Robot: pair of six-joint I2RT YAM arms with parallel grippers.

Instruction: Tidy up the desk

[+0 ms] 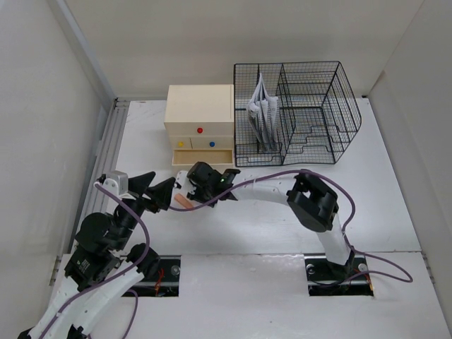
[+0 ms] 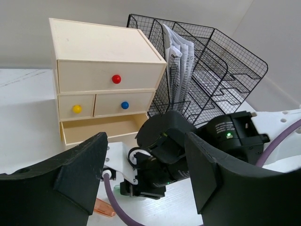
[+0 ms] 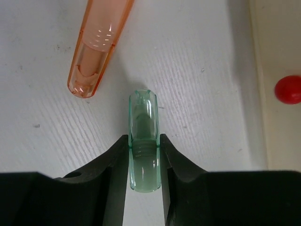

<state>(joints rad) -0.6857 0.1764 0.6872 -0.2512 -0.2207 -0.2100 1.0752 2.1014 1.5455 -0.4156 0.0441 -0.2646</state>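
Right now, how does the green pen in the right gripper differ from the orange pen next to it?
Colour: the green pen is clear green, the orange pen clear orange. State: the green pen is clamped in the right gripper; the orange pen lies free on the desk. Pose: in the right wrist view the green pen runs straight up, the orange pen slants to the right. Both are translucent plastic with rounded ends.

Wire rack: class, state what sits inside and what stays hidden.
Folded papers stand in the wire rack's second slot from the left. Other sections show only mesh steps. In the left wrist view, the right arm hides its base.
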